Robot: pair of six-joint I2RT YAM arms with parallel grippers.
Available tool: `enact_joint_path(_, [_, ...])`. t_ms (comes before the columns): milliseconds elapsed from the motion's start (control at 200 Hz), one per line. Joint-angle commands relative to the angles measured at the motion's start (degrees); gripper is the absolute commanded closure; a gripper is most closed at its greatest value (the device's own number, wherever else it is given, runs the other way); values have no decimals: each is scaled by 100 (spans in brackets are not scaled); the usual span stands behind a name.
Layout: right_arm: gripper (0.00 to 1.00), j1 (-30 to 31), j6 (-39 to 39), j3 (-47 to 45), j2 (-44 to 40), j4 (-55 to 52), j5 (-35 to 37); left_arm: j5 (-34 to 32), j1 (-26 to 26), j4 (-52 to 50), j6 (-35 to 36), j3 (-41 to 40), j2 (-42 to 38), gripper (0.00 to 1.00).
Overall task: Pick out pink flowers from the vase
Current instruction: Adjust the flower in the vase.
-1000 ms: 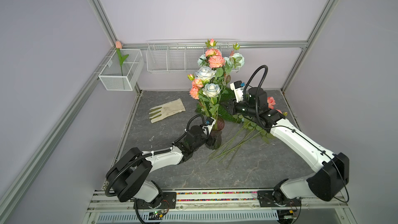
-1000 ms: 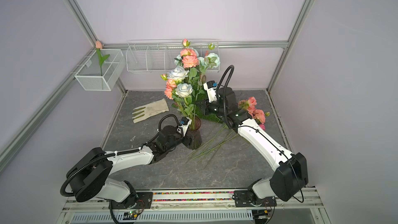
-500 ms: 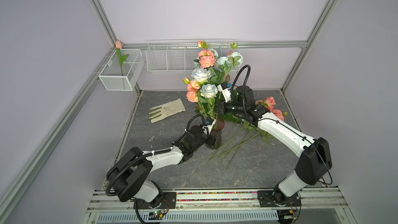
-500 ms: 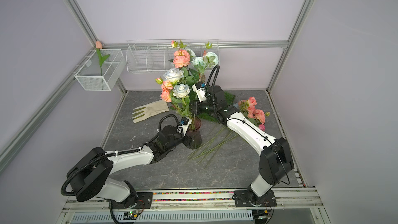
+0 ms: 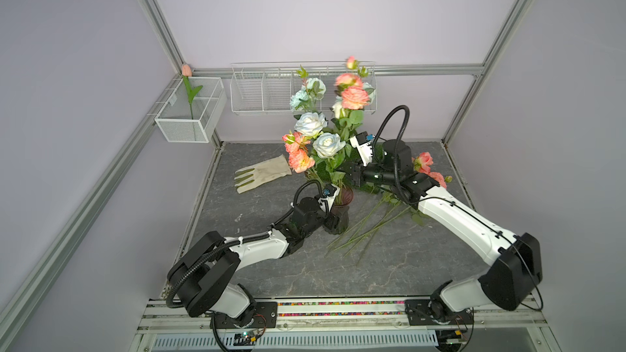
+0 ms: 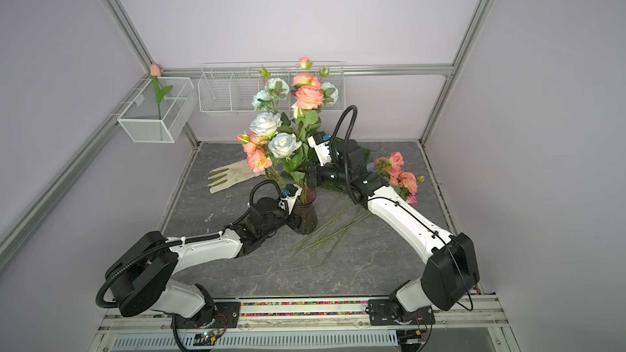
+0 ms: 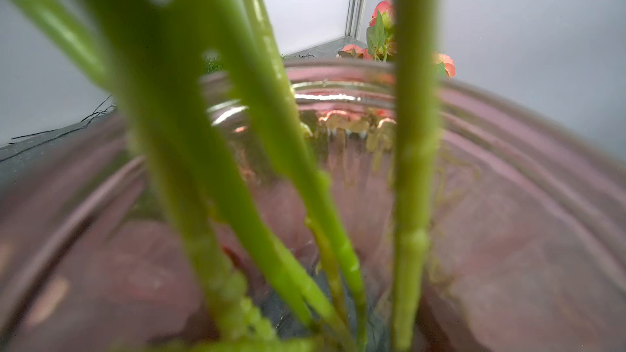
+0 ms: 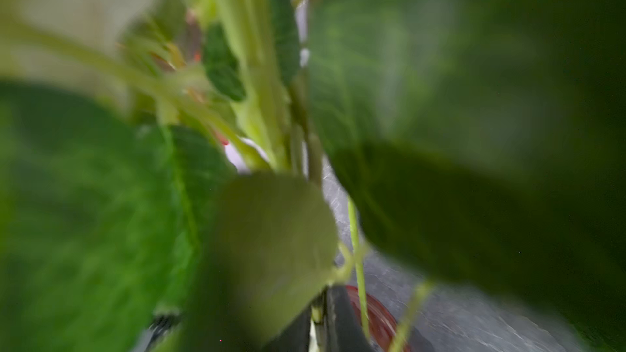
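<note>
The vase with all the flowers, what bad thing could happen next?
1. The right gripper pinches a stem deep among leaves. I can't tell whose stem it is, so a white rose might come out instead of a pink flower.
2. The stems are crowded, so pulling one may drag neighbours out or tip the vase, though the left gripper holds it.

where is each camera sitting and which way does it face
Top views: high above the robot's base rail, looking down over the table; left arm and right arm show whole.
Left wrist: against the vase, looking through stems; no gripper shows.
Right wrist: inside blurred leaves; dark fingertips show.
Shared: every view catches the vase.
</note>
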Motion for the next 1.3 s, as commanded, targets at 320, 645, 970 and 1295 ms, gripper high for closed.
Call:
enact_joint_path(320, [89, -303, -131, -500, -604, -238, -198, -169, 27, -1184, 111, -205, 236, 100])
enact_joint_path(645, [88, -292, 284, -1009, -193, 298, -116, -177, 26, -1185, 122, -202, 202, 100])
enact_joint_path(970, [91, -309, 334, -1227, -404, 375, 349, -212, 26, -1185, 132, -218, 171, 100])
enact_joint_path(1295, [94, -667, 376, -1478, -1355, 456, 1153, -186, 29, -1141, 132, -238, 156, 100])
